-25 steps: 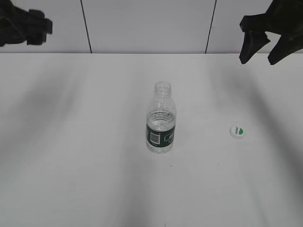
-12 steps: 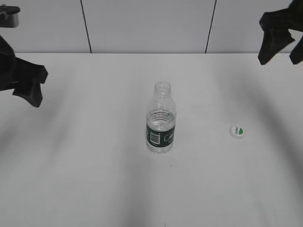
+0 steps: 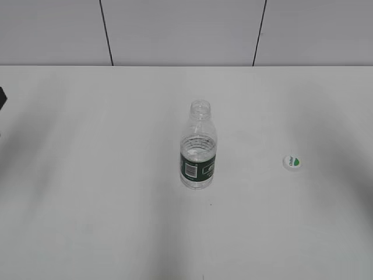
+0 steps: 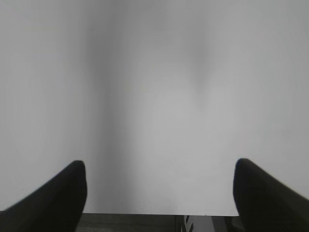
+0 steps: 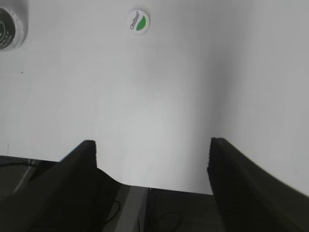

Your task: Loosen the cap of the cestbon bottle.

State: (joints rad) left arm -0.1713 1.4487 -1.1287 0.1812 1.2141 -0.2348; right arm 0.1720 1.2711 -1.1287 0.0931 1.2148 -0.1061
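Note:
The cestbon bottle (image 3: 198,149) stands upright and uncapped in the middle of the white table, its dark green label band facing me. Its edge shows at the top left of the right wrist view (image 5: 10,25). The cap (image 3: 292,162) lies flat on the table to the bottle's right, green patch up, and also shows in the right wrist view (image 5: 138,21). My left gripper (image 4: 159,166) is open and empty over bare table near its edge. My right gripper (image 5: 152,145) is open and empty, well short of the cap. Neither gripper shows in the exterior view.
The white table (image 3: 93,192) runs back to a pale panelled wall (image 3: 180,32). A small dark piece of the left arm (image 3: 2,98) shows at the left border. The table's front edge shows in both wrist views (image 4: 159,214) (image 5: 164,189).
Both arms have pulled out of the exterior view: the left dropped down and off to the left, the right went off the upper right. Bottle and cap have not moved.

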